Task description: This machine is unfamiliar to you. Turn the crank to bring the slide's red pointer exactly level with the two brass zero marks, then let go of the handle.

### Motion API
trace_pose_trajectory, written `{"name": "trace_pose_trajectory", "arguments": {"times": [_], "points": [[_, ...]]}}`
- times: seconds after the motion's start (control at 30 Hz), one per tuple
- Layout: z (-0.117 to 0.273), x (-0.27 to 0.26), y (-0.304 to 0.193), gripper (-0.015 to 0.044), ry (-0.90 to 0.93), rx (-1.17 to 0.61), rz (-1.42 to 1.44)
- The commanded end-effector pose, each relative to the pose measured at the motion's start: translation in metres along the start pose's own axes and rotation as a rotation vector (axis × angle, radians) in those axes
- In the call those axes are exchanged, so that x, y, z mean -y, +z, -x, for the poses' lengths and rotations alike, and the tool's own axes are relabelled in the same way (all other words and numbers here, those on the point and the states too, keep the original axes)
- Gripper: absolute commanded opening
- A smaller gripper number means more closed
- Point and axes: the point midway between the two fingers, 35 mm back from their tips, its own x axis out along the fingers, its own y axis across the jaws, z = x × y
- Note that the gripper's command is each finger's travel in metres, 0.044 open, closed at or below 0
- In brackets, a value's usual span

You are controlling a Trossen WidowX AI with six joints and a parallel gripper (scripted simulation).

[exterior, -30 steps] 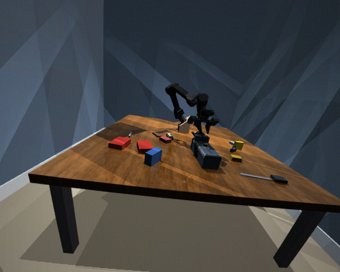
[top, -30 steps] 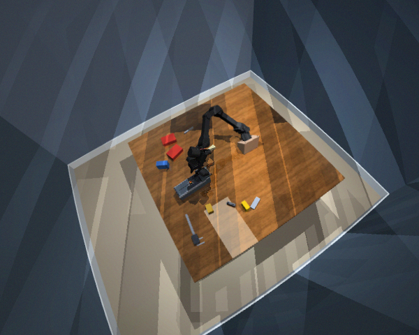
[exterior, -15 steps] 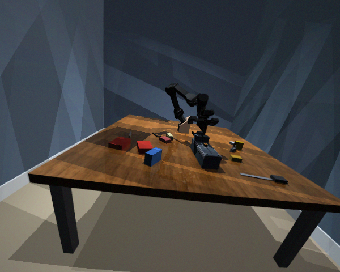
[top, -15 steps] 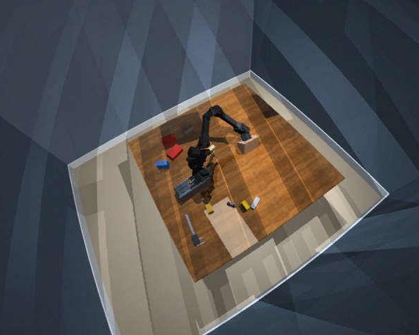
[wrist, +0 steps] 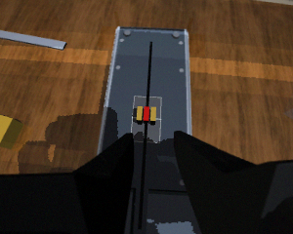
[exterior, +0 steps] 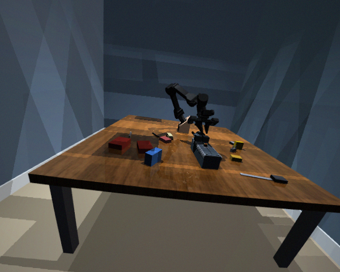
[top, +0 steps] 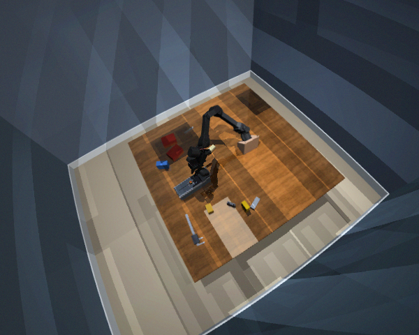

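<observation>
The dark grey machine (top: 181,190) (exterior: 211,161) (wrist: 129,78) is a long box with a slot along its top. In the wrist view the red pointer (wrist: 146,113) sits between two brass marks, the left one (wrist: 140,113) and the right one (wrist: 153,114). It looks level with them, though a tiny offset is hard to rule out. My gripper (exterior: 204,132) (wrist: 153,138) points down over the machine's far end, with its fingers apart. No object shows between the fingertips. The crank handle cannot be made out clearly among the dark parts below the gripper.
A blue block (top: 162,165) (exterior: 153,156) and two red blocks (top: 169,139) (top: 174,152) lie to one side. On the other side are a yellow block (top: 209,208) (exterior: 236,158) (wrist: 4,130) and a hammer-like tool (top: 190,226) (exterior: 255,176). A pinkish block (top: 248,145) stands by the arm's base.
</observation>
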Motion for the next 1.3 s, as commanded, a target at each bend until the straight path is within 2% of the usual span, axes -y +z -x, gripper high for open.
{"name": "trace_pose_trajectory", "arguments": {"times": [0.0,0.27,0.33,0.9,1.27], "points": [[0.0,0.0001,0.0,0.021,-0.001,0.0,0.0],[0.0,0.0001,0.0,0.042,-0.001,0.0,0.0],[0.0,0.0001,0.0,0.044,-0.001,0.0,0.0],[0.0,0.0001,0.0,0.0,-0.001,0.0,0.0],[0.0,0.0,0.0,0.0,0.0,0.0,0.0]]}}
